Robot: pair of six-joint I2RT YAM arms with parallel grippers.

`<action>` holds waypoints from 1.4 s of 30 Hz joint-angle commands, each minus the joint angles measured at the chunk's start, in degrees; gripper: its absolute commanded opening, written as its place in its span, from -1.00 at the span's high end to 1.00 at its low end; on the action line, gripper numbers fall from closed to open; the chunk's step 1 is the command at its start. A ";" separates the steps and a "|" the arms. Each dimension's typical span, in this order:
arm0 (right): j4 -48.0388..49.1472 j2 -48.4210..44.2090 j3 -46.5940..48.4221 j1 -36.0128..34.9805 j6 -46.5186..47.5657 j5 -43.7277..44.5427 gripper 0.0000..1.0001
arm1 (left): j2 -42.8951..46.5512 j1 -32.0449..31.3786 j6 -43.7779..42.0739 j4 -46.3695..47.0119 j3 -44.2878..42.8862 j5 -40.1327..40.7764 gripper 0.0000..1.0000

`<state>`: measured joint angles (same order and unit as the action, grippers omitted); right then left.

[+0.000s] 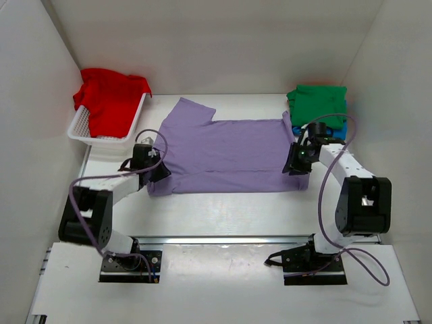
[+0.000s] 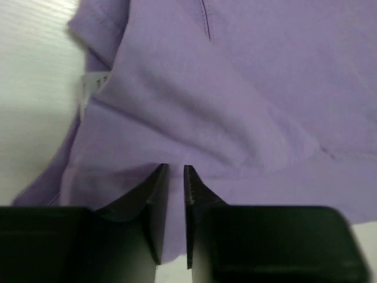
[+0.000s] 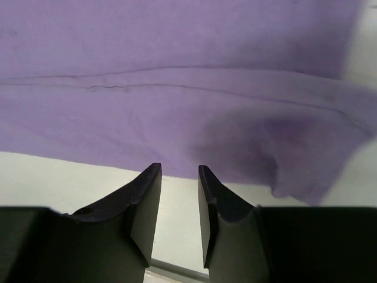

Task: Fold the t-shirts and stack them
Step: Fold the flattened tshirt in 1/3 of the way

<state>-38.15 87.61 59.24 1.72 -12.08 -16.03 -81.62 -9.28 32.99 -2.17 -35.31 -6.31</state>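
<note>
Top external view: smooth lavender t-shirt flat on the white table, roughly rectangular, one sleeve jutting far-left. Crumpled red t-shirt heaped in slotted white basket; folded green t-shirt atop blue t-shirt, far right. Left gripper at the near-left corner, black fingers nearly together, closing just above soft creased cloth. Right gripper at the near-right hem, slightly spread, bare table between.

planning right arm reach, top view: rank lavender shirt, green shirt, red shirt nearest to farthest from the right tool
1. Lavender purple cloth t-shirt, centre, at the right tool.
2. Folded green cloth t-shirt, far right corner.
3. Red cloth t-shirt, far left, in white slotted plastic basket.
</note>
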 commanded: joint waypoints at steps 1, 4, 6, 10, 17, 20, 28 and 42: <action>4.40 3.96 0.52 -1.36 -1.29 -2.86 0.43 | -5.02 -1.01 -1.70 -6.59 -6.60 3.06 0.56; 5.89 5.46 -1.41 -4.43 -2.25 -1.90 0.43 | -4.87 -0.83 -1.53 -8.63 -5.31 3.83 0.83; 6.59 6.16 -3.34 -6.01 -3.21 -2.51 0.44 | -2.67 -0.30 -1.35 -8.90 -2.58 4.63 0.91; 6.78 8.79 -5.71 -11.19 -3.66 -1.99 0.44 | 1.28 1.72 -2.75 -12.14 2.17 5.77 1.00; 8.18 11.27 -8.88 -19.72 -5.59 -3.48 0.45 | 9.63 2.51 -3.99 -16.98 7.36 6.22 1.00; 7.04 9.69 -10.46 -22.45 -6.91 -3.39 0.46 | 14.55 3.73 -4.25 -19.88 9.12 7.71 1.00; 2.30 2.22 -15.04 -22.20 -6.56 -1.20 0.45 | 28.53 4.44 -0.74 -24.71 7.99 7.19 1.00; -2.72 -8.17 -16.61 -11.84 1.35 3.37 0.40 | 30.56 2.24 2.07 -22.98 9.98 -0.81 0.85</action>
<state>-40.23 77.54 44.99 -13.56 -13.74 -15.03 -51.42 -6.63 32.99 -26.96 -29.82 -4.34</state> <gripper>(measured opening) 0.305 0.088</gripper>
